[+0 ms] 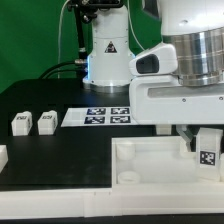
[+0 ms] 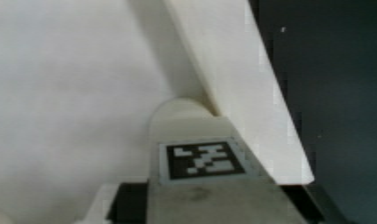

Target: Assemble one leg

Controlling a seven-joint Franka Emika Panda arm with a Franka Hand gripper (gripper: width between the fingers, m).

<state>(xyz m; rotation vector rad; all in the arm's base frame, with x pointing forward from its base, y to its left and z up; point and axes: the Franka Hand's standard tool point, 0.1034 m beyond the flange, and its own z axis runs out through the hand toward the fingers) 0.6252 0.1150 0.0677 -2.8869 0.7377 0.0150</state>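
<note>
My gripper (image 1: 202, 136) is shut on a leg (image 1: 208, 150), a small white block whose black-and-white marker faces the camera. It holds the leg upright over the large white tray-like part (image 1: 150, 160), near that part's corner at the exterior view's right. In the wrist view the leg (image 2: 203, 150) sits between the dark fingers (image 2: 132, 203) of the gripper (image 2: 206, 205), its tip against the tray's raised white wall (image 2: 238, 80). Two more legs (image 1: 20, 123) (image 1: 46, 122) stand on the black table at the exterior view's left.
The marker board (image 1: 100, 116) lies behind the tray-like part. A further white piece (image 1: 3, 155) shows at the left edge of the exterior view. The robot's base (image 1: 105, 50) stands at the back. Black table (image 2: 336, 90) lies beside the tray wall.
</note>
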